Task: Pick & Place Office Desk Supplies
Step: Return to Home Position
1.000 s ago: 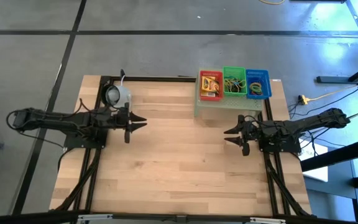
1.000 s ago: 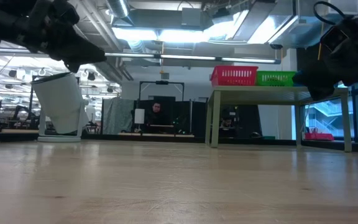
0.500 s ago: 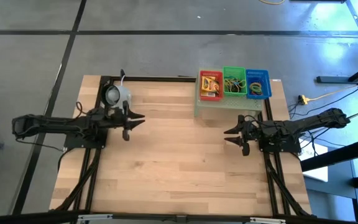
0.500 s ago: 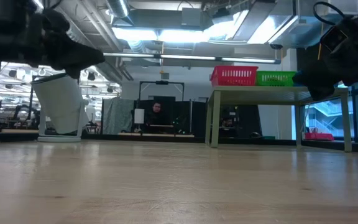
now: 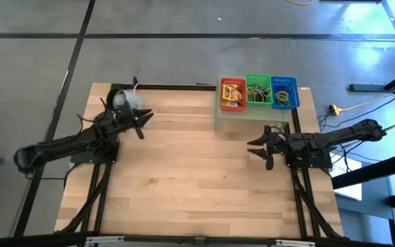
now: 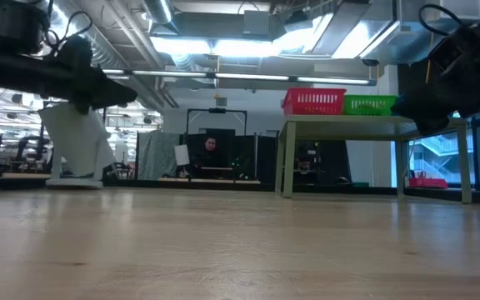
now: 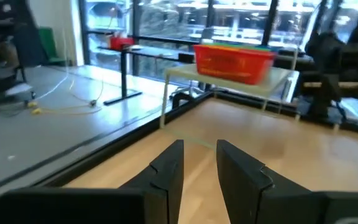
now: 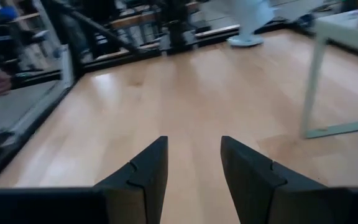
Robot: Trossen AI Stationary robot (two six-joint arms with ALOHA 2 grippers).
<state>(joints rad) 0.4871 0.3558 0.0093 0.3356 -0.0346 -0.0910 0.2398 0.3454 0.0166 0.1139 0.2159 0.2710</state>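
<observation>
At the table's far right edge, on the shelf (image 5: 242, 122), the red bin (image 5: 232, 95), green bin (image 5: 258, 92) and blue bin (image 5: 284, 92) sit side by side, holding the supplies. The left gripper (image 5: 145, 122), empty with fingers slightly apart, has swung back toward the white container over the last second. The right gripper (image 5: 256, 151), empty and spread, hovers near the shelf, unmoved. Sorting looks finished; the arms seem to be parking.
</observation>
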